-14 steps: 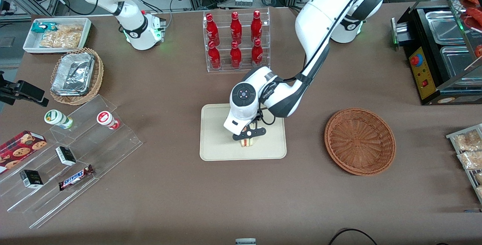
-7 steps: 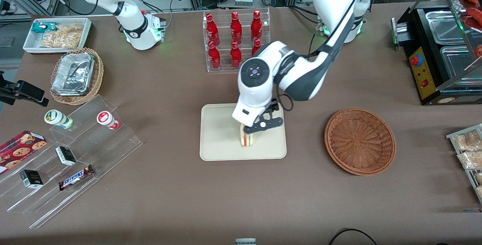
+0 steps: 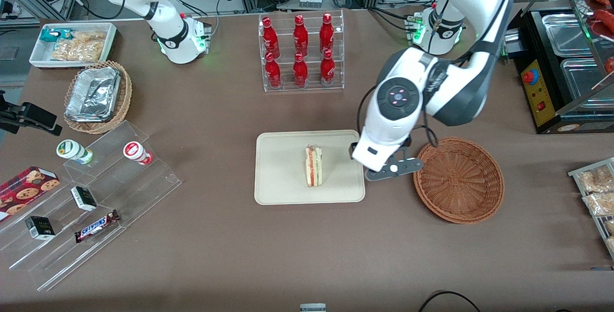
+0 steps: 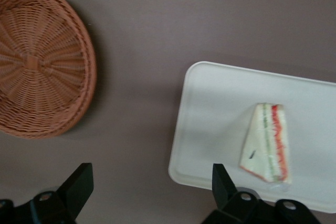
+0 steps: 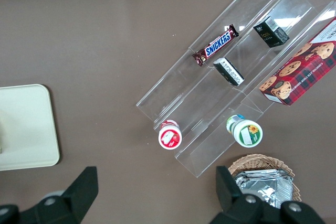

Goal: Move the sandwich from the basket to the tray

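The sandwich (image 3: 314,166) lies on its side on the tray (image 3: 278,187), filling edge showing, nothing touching it; the basket (image 3: 458,180) holds nothing I can see; so I judge the placing done and the step in hand a clean retreat. My gripper (image 3: 393,169) hangs above the bare table (image 3: 383,235), between the tray's edge and the basket's rim, fingers spread wide and carrying nothing; in the wrist view the two fingertips (image 4: 79,182) stand well apart with table and the tray's near corner between them.

To do this well I should lift straight and clear, keeping height so that a finger catches neither the tray's rim nor the wicker; any sideways sweep ought to go away from the tray, since a nudge could slide it and tip the wedge. No need to close the fingers until I am well off.

The sandwich sits toward the parked arm's end from my gripper, apart from it, a strip of bare tray between; the basket is just beside me toward my own end.
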